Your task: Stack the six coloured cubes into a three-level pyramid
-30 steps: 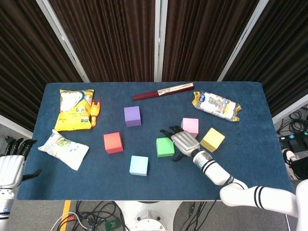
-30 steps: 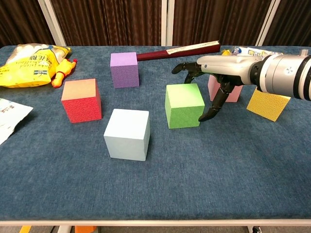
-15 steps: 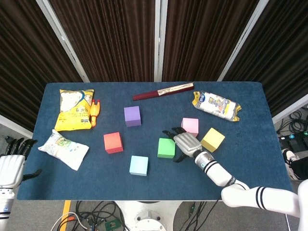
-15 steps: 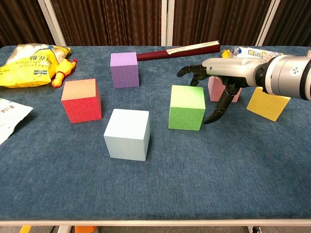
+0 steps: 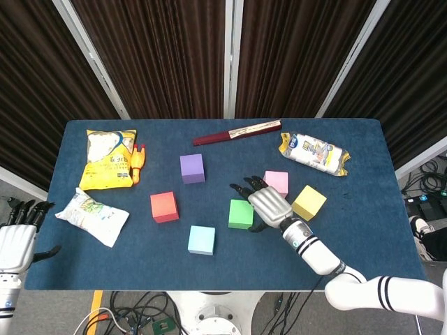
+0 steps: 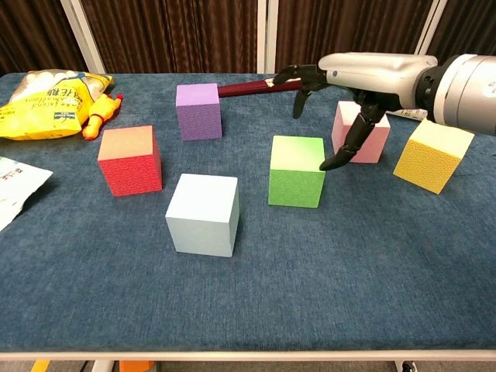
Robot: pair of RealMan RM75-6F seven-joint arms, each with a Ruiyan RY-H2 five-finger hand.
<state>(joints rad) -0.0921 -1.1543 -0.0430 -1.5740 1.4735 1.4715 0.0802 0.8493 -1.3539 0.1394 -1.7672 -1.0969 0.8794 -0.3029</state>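
Six cubes lie apart on the blue table (image 5: 363, 237): purple (image 5: 192, 168) (image 6: 198, 111), red (image 5: 164, 206) (image 6: 130, 160), light blue (image 5: 202, 239) (image 6: 203, 214), green (image 5: 241, 213) (image 6: 297, 171), pink (image 5: 276, 182) (image 6: 373, 139) and yellow (image 5: 309, 202) (image 6: 432, 156). None is stacked. My right hand (image 5: 269, 204) (image 6: 349, 77) hovers above and just right of the green cube, fingers spread, holding nothing. It partly hides the pink cube. My left hand (image 5: 15, 241) hangs off the table's near left corner, fingers apart and empty.
A folded dark red fan (image 5: 237, 132) lies at the back. A yellow snack bag (image 5: 106, 158), an orange toy (image 5: 137, 162) and a white bag (image 5: 92, 215) sit at the left. A wrapped packet (image 5: 314, 152) lies at the back right.
My right hand has risen from beside the green cube and now hangs above it. The green cube slid a little to the right and stays on the table.
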